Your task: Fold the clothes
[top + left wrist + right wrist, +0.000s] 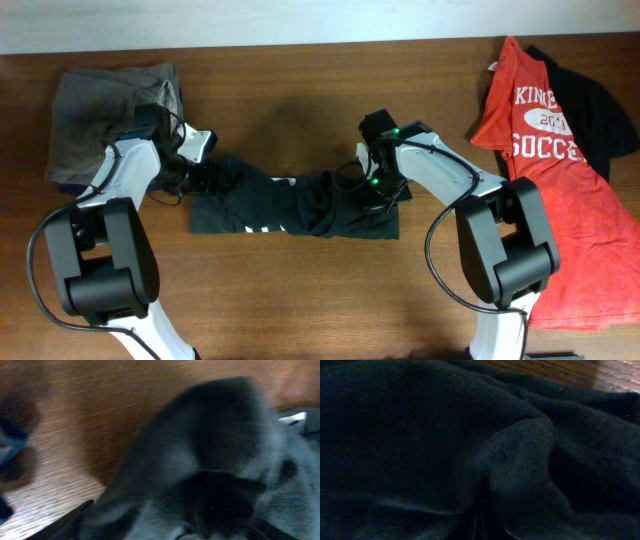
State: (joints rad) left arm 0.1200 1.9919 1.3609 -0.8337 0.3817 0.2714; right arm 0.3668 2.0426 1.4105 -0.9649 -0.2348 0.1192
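A dark shirt (300,212) with white print lies crumpled across the middle of the wooden table. My left gripper (203,178) is at its left end, where the cloth is drawn up into a bunch. My right gripper (373,192) is down on its right part, over a raised fold. In the left wrist view the blurred dark cloth (210,450) covers the centre and right and hides the fingers. In the right wrist view the cloth (445,435) creases together at the bottom centre, where the fingers pinch it.
A folded grey garment (110,110) lies at the back left. A red soccer shirt (540,170) lies along the right side over a black garment (600,110). Bare wood (75,435) shows left of the dark shirt.
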